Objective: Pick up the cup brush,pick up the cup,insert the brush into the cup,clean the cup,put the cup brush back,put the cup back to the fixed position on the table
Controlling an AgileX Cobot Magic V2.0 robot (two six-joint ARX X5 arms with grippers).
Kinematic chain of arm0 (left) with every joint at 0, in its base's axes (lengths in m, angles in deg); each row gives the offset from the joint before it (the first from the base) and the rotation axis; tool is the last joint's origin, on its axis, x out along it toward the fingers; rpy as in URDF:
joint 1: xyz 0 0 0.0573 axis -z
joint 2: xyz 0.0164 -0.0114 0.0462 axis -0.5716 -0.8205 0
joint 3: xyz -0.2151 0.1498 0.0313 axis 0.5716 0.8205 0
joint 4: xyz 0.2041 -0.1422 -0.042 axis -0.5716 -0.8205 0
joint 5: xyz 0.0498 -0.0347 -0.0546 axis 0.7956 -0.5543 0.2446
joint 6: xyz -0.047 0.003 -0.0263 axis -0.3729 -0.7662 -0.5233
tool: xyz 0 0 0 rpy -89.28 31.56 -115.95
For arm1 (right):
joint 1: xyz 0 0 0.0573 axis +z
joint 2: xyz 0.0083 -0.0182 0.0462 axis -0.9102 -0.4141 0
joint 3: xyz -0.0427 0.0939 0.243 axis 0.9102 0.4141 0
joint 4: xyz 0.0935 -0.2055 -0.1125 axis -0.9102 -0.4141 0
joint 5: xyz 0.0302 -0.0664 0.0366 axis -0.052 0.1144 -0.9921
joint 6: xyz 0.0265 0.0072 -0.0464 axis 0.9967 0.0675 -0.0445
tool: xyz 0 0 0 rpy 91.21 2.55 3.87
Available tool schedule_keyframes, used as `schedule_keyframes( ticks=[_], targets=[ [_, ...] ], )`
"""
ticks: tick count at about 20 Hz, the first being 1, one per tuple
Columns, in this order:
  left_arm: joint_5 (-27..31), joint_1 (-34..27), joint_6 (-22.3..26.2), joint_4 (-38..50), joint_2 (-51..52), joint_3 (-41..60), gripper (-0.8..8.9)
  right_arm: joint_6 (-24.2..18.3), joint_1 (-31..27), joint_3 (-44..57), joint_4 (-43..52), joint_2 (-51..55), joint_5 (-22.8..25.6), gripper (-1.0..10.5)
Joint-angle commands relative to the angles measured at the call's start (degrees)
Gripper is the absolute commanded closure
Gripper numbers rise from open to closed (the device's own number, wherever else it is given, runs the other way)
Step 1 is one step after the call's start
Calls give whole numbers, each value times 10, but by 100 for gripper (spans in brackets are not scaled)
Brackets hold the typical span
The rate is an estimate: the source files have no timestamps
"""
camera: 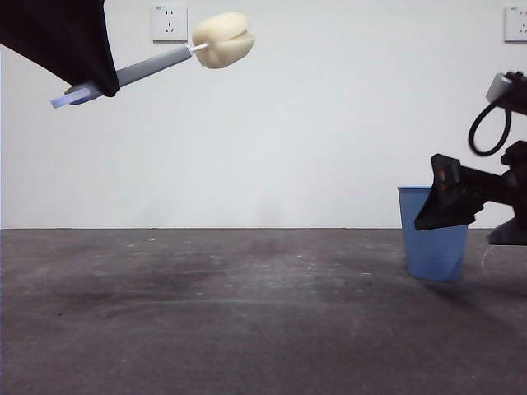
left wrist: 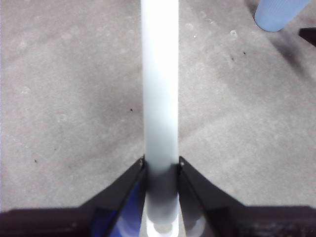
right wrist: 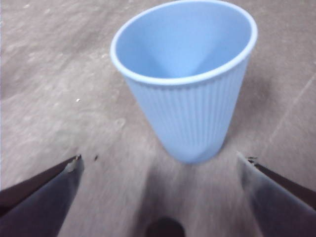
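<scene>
Left gripper [left wrist: 161, 170] holds cup brush [camera: 156, 66]; no writing legible

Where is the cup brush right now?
The cup brush is held aloft in the left gripper, at the front view's upper left, far from the cup standing on the table.

Table [camera: 206, 313]: dark grey, matte, scuffed, faint pale marks. Only thing standing on it is the cup [camera: 434, 239], blue, upright, mouth open, at the right side toward the back.

Lab-like test bench: bare white wall [camera: 329, 123], sockets [camera: 169, 23], scuffed table [camera: 206, 313].
</scene>
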Motion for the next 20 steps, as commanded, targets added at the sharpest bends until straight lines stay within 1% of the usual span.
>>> schedule_keyframes(
  ticks=[1, 7, 9, 11, 13, 15, 19, 20],
  targets=[
    [0, 0, 7, -1, 0, 2, 822, -7, 1, 5, 53, -32, 3, 260],
    [0, 0, 6, -1, 0, 2, 822, -9, 0, 5, 191, -130, 18, 260],
    [0, 0, 6, -1, 0, 2, 822, -8, 0, 4, 229, -162, 31, 263],
    [0, 0, 6, -1, 0, 2, 822, -8, 0, -1, 260, -192, 31, 263],
    [0, 0, 6, -2, 0, 2, 822, -8, 0, -16, 282, -223, 31, 274],
    [0, 1, 5, -2, 0, 2, 822, -8, 0, -37, 284, -245, 31, 293],
    [0, 1, 5, -11, 0, 2, 822, -8, 0, -61, 285, -261, 33, 295],
    [0, 1, 5, -12, 0, 2, 822, -8, 0, -63, 285, -261, 46, 339]
  ],
)
